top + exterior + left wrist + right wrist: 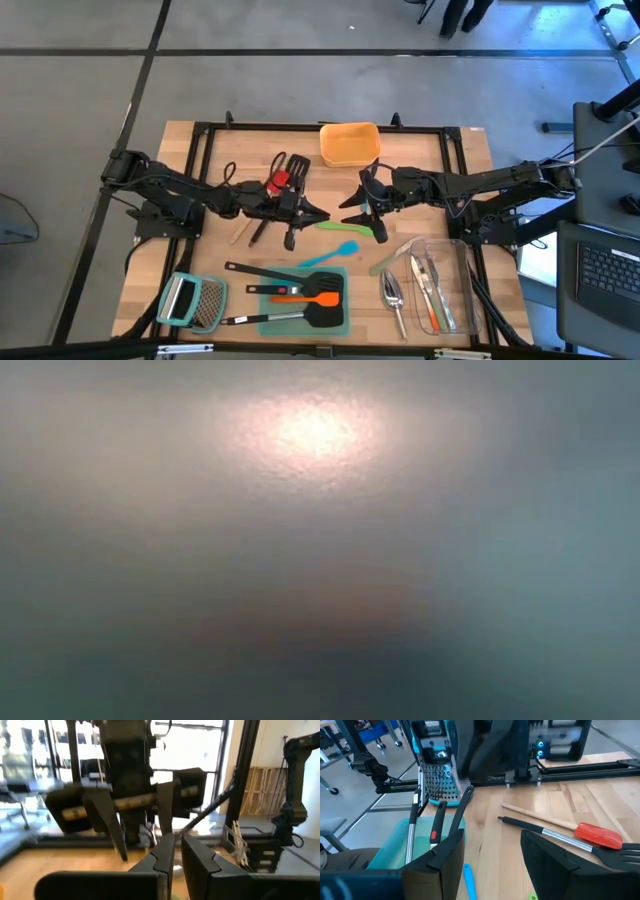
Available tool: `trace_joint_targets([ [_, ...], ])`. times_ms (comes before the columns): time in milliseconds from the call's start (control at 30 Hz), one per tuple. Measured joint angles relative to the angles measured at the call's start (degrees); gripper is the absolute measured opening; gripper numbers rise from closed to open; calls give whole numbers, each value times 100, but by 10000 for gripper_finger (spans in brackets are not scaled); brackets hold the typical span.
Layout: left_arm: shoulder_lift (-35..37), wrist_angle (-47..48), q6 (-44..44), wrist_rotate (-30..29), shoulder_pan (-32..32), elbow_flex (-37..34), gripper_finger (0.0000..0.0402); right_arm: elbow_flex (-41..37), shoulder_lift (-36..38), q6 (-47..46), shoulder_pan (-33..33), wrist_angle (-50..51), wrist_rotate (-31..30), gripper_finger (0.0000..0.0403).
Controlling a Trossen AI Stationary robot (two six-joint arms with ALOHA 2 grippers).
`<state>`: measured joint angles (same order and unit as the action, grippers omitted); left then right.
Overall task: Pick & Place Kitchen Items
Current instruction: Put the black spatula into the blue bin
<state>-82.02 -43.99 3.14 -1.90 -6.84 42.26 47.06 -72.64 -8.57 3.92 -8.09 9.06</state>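
Observation:
Both grippers hang above the middle of the table, tips facing each other. My left gripper (320, 216) (177, 857) is shut with nothing seen between its fingers. My right gripper (352, 212) (492, 855) is open and holds nothing. Below them a green spatula (335, 227) and a teal spatula (337, 254) (468, 880) lie flat on the wood. A red spatula (278, 181) (598, 835) and a black turner (297, 166) lie at the back left. Black and orange turners (305, 295) lie in a teal tray (262, 322). A silver scoop (392, 292) lies beside it.
An orange container (349, 143) stands at the far edge. A clear container (462, 262) with cutlery sits at the near right. A metal grater (192, 300) (440, 780) lies at the near left. A black frame (200, 150) runs around the table top. The low view shows only blur.

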Motion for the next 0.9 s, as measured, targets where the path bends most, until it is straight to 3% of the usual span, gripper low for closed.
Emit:
trace_joint_targets([
  [300,2,-349,-369,29,71,186,29,1,0,50,-15,60,-35,197],
  [667,2,512,-76,176,18,187,29,1,0,49,-324,1040,-2014,197],
  [900,2,1261,-81,-153,57,186,29,1,0,-368,-600,1707,-2515,197],
])
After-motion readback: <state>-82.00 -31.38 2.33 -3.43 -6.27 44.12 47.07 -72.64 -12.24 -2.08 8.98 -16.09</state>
